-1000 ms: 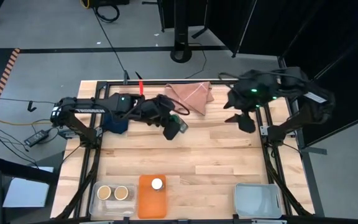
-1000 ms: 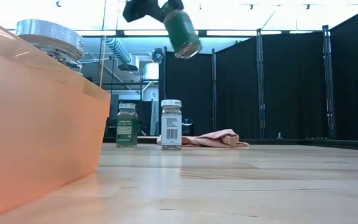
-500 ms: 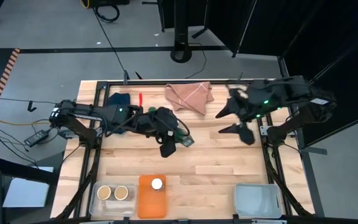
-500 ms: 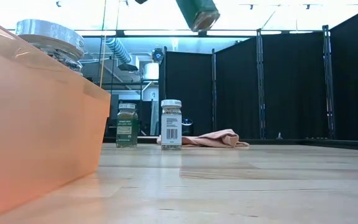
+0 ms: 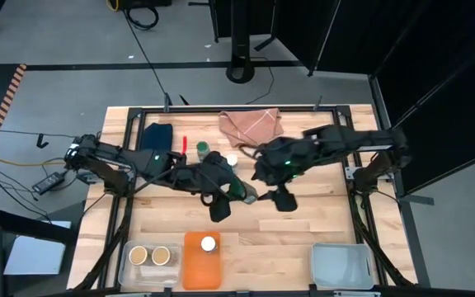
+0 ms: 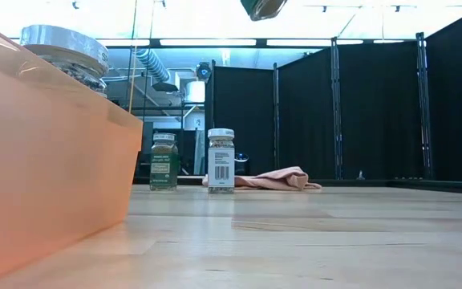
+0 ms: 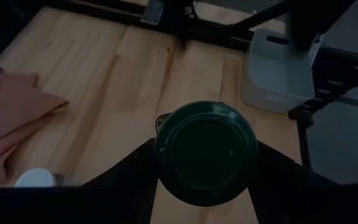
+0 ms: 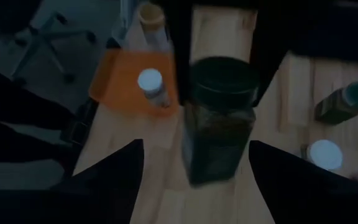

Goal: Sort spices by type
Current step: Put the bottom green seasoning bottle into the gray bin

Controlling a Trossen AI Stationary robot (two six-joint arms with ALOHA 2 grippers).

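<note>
My left gripper (image 5: 236,191) is shut on a green-lidded spice jar (image 5: 245,193), high above the table's middle; only the jar's bottom (image 6: 263,6) shows in the low view. My right gripper (image 8: 204,186) is open. Its fingers stand on either side of that same jar (image 8: 217,124), and I see no touch. A second green-lidded jar (image 5: 202,149) and a white-lidded jar (image 5: 231,160) stand upright on the table at the back. Two tan-lidded jars (image 5: 151,256) sit in a clear bin. Another white-lidded jar (image 5: 209,243) sits in the orange bin (image 5: 202,266). My left gripper pinches the jar's upper end, just below the green lid (image 7: 205,152), between its two fingers (image 7: 135,180). The fingers come slanting down from the table's left. The lid faces back toward the wrist and the body points away. The jar is tilted and lifted clear of the table.
A pink folded cloth (image 5: 251,128) and a dark blue cloth (image 5: 158,134) lie at the far edge, with a small red thing (image 5: 185,142) between them. A grey bin (image 5: 342,264) stands at the near right. Bare wood lies between the bins and the arms.
My left gripper has carried the green-lidded jar from the back toward the table's middle and a little up, rolling as it went; in the low view the jar has nearly left the top. My right gripper has swung down and toward the table's left, up to the held jar.
</note>
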